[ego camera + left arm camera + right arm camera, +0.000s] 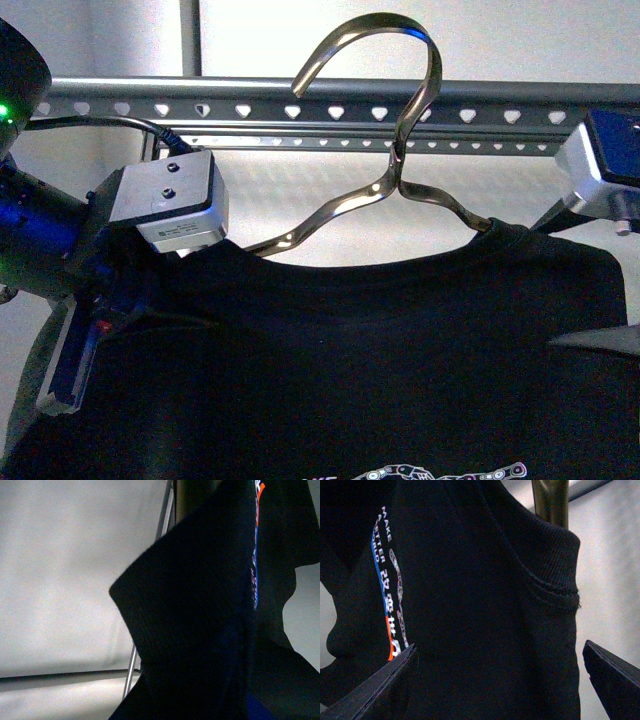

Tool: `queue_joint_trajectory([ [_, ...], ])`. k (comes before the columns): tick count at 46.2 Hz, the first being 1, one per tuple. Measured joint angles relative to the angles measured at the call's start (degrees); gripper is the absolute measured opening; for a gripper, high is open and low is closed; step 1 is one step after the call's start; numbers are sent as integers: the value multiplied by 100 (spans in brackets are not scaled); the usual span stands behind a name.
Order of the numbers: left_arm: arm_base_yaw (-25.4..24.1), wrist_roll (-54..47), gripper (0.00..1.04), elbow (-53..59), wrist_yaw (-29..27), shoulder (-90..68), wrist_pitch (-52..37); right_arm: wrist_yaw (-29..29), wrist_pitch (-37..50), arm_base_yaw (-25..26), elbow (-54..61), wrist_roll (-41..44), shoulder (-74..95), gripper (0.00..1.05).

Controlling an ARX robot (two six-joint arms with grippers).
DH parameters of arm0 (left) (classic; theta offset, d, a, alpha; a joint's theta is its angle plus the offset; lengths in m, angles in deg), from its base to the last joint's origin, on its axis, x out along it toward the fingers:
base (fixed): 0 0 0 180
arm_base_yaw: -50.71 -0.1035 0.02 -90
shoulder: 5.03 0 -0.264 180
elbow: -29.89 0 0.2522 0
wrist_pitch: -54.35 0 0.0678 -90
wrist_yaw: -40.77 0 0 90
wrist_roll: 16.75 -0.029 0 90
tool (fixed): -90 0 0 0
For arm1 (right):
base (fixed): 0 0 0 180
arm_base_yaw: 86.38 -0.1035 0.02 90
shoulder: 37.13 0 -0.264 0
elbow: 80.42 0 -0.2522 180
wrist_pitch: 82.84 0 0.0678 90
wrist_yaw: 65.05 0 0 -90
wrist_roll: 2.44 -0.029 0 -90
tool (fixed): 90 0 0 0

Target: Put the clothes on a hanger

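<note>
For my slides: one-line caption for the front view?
Black T-shirt on a shiny coat hanger, its hook in front of the grey drying rack.

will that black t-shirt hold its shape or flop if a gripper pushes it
Probably floppy: the black T-shirt drapes and puckers near its collar, shaped only by the coat hanger. Likely light, as that thin hanger shows no sag. It may slide on the shiny metal.

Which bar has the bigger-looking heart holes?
The drying rack's upper rail. Its heart holes look bigger than those on the thinner rail just below it, and the coat hanger's hook rises past its top edge.
</note>
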Motion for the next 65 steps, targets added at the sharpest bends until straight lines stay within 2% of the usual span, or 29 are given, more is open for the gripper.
queue_joint_trajectory([
  [6, 0, 2, 12, 0, 0, 0, 0, 247, -109, -94, -503, -142, 514, 97],
  [7, 0, 0, 12, 0, 0, 0, 0, 282, -107, -98, -566, -190, 579, 94],
  [17, 0, 2, 12, 0, 2, 0, 0, 323, -57, -74, -962, -662, 922, 56],
  [30, 0, -9, 12, 0, 2, 0, -2, 55, 37, 72, -636, -688, 723, 16],
  [32, 2, 15, 22, -2, 31, 0, -7, -33, 79, 118, -472, -577, 673, 9],
  [34, 2, 48, 29, -9, 68, 0, -26, -87, 103, 153, -348, -544, 647, 8],
  [47, 2, 90, 75, -24, 92, 2, -31, -501, 542, 586, 452, -688, 610, 7],
  [51, 2, 90, 84, -24, 94, 2, -31, -577, 697, 699, 643, -756, 573, 7],
  [55, 2, 90, 100, -24, 96, 2, -31, -975, 1021, 918, 1016, -1224, 391, 7],
  [57, 2, 92, 98, -24, 96, 2, -31, -1292, 1169, 1025, 1211, -1727, 223, 7],
  [58, 17, 199, 98, 0, 20, 4, -122, -1333, 1211, 1062, 1287, -1869, 127, 7],
  [61, 57, 1670, 98, 391, -1246, 96, -1314, -1508, 1237, 1176, 1515, -2411, -190, 6],
  [62, 57, 1832, 98, 450, -1478, 105, -1528, -1537, 1239, 1196, 1556, -2487, -247, 6],
  [63, 55, 2876, 98, 579, -2111, 120, -2081, -1600, 1239, 1244, 1685, -2706, -424, 6],
  [64, 44, 3355, 98, 623, -2424, 133, -2341, -1650, 1217, 1270, 1775, -2837, -549, 6],
  [65, 2, 4378, 98, 682, -3101, 146, -2841, -1727, 1147, 1314, 1897, -3001, -739, 6],
])
